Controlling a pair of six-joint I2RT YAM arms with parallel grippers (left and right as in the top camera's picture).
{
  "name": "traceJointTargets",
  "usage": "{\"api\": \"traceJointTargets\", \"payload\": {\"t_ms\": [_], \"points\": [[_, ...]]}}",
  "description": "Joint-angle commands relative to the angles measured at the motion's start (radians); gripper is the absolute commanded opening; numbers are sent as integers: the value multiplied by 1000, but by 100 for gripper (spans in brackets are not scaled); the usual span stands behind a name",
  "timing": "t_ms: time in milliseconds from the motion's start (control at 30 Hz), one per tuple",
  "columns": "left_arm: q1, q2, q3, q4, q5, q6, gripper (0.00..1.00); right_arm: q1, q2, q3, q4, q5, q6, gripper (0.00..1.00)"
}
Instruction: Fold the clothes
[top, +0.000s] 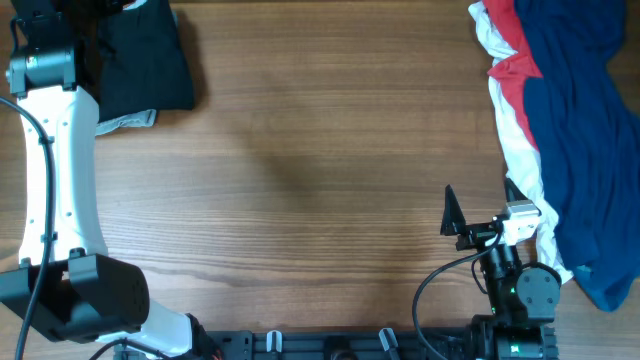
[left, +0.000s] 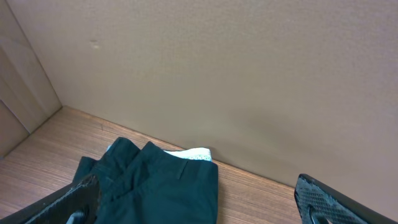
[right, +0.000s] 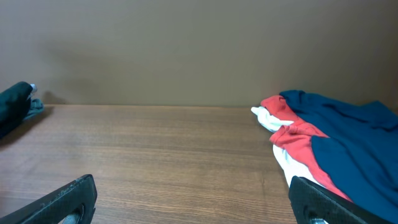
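A folded dark green garment (top: 150, 60) lies at the table's far left corner on a pale garment (top: 130, 122); it also shows in the left wrist view (left: 161, 190). My left gripper (left: 199, 208) is open and empty above its near edge. A crumpled heap of blue (top: 585, 130), red (top: 512, 70) and white (top: 525, 165) clothes lies along the right side, also in the right wrist view (right: 336, 146). My right gripper (top: 490, 225) is open and empty by the front edge, left of the heap; its fingers frame bare table in the wrist view (right: 193, 208).
The wooden table (top: 320, 170) spreads between the two piles. The left arm (top: 60, 170) reaches along the left edge. A brown wall (left: 217, 74) stands behind the table.
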Motion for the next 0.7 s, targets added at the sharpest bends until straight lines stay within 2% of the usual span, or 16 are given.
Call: {"api": "traceJointTargets", "payload": {"t_ms": [0,167,267,433,667], "points": [[2,-12,4,2,5,9,100,6,-4,-1,5,13,-5,100],[5,-13,4,-9,5,9,100,6,-4,-1,5,13,-5,100],[-3,-61,4,-122,5,9,100,6,-4,-1,5,13,-5,100],[-25,-257,4,-447,4,10,100,6,-4,-1,5,13,-5,100],[-25,-525,-8,-563,6,7,100,6,-4,-1,5,13,-5,99]]}}
